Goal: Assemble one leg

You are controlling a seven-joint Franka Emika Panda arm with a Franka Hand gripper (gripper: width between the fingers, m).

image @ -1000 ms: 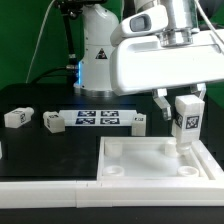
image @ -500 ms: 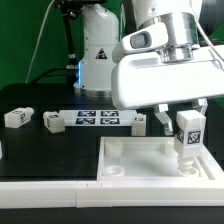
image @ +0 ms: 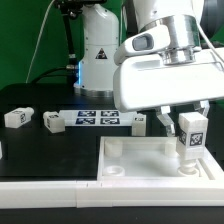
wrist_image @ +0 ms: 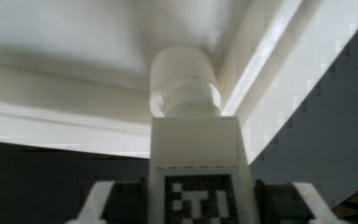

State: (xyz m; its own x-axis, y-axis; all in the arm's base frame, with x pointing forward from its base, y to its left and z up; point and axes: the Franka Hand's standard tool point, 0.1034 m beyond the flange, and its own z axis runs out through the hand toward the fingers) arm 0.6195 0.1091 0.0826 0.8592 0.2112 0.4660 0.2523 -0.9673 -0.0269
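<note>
My gripper (image: pixel 187 118) is shut on a leg (image: pixel 189 135), a white blocky peg with a black-and-white tag, held upright. Its lower end sits at the round corner socket at the exterior view's right of the large white tray (image: pixel 130 170). In the wrist view the leg (wrist_image: pixel 194 130) runs up the middle between my fingers (wrist_image: pixel 105 205), tag facing the camera, with its rounded end at the tray's corner socket. Three more legs lie on the black table: one (image: pixel 16 117) at the exterior view's left, one (image: pixel 53 121) beside it, one (image: pixel 137 121) near the marker board.
The marker board (image: pixel 98 118) lies behind the tray. The robot's white base (image: pixel 97 50) stands at the back. A white table edge (image: pixel 45 188) runs along the front left. The arm's large white body (image: pixel 165 75) hangs over the tray's right side.
The gripper has moved the leg down and slightly to the exterior view's right, from above the tray's right edge to the corner socket. Little has moved in the last half second.
</note>
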